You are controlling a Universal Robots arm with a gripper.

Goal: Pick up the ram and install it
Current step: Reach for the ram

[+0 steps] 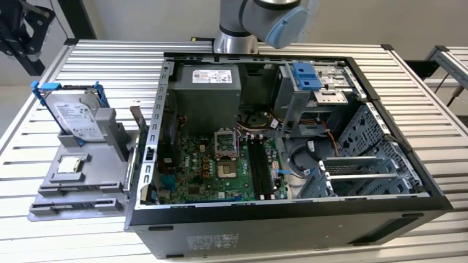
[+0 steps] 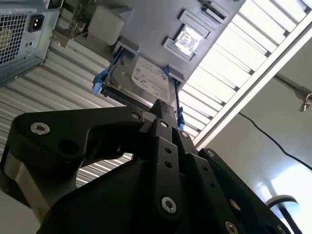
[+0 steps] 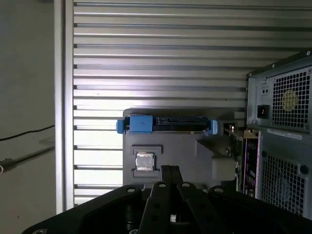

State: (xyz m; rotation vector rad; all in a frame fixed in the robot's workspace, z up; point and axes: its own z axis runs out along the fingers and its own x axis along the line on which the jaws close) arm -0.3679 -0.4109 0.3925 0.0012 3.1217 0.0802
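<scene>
So the pincer [image 3: 169,169] hangs well above the slatted counter [image 1: 109,60], and in both wrist views its 2 black fingers [image 2: 157,113] look clenched tip to tip with nothing between them. The arm [image 1: 241,22] pokes in at the top middle of the exterior view, behind the open computer case [image 1: 292,230]. The ram [image 1: 137,119] isn't picked up yet. As far as I can tell it's in the low slotted rows at the front of the gray holder, at the lower left of the exterior view. It's seen nearly edge-on, so I can't make out its chips. On the same holder, the hard drive [image 1: 76,118] with blue clips stands upright in the upper left of the exterior view, and the small square processor chip [image 1: 71,164] lies flat just below it in the frame. Inside the case, the motherboard [image 1: 197,170] sits lower centre. Its black slots [image 1: 257,164] run up and down the frame near its right edge, and the ram isn't in them yet. In the first wrist view the pincer tips line up over the holder, just beside the processor chip.
</scene>
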